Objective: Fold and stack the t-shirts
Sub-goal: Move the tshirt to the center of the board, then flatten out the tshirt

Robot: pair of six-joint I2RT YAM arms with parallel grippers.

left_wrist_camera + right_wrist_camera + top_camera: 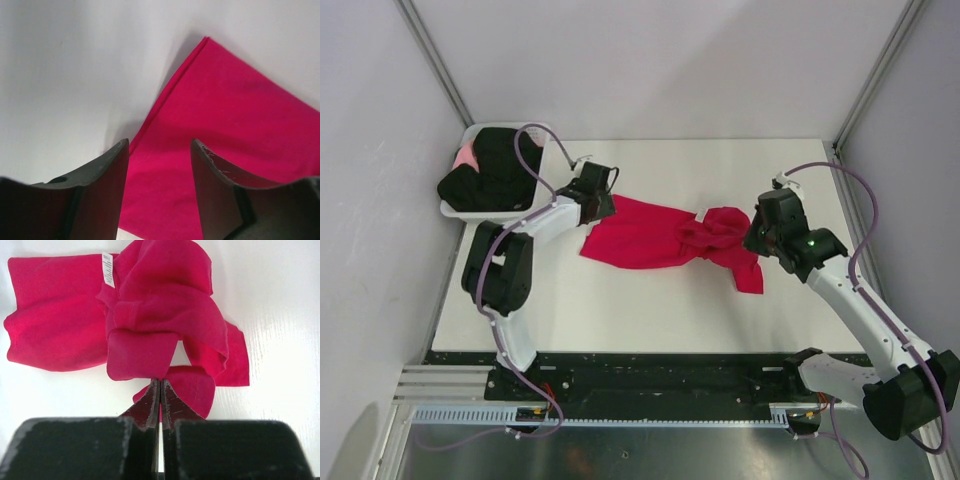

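The red t-shirt (pixel 640 235) lies crumpled on the white table, flat at its left end and bunched at its right end. My left gripper (pixel 607 205) is open and empty, low over the shirt's left edge; the left wrist view shows the fingers (pixel 110 170) straddling smooth red cloth (pixel 240 115) beside its hem. My right gripper (pixel 752 238) is shut on a fold of the bunched right end. In the right wrist view the shirt (pixel 60 325) shows its white neck label (pixel 108 270), and the gripper (pixel 160 382) pinches red cloth. Black t-shirts (pixel 490 172) lie in the basket.
The white plastic basket (pixel 453 209) stands at the table's far left corner, with a bit of pink cloth (pixel 468 155) at its left side. Bare table (pixel 620 310) lies between the shirt and the arm bases. Grey walls close in both sides.
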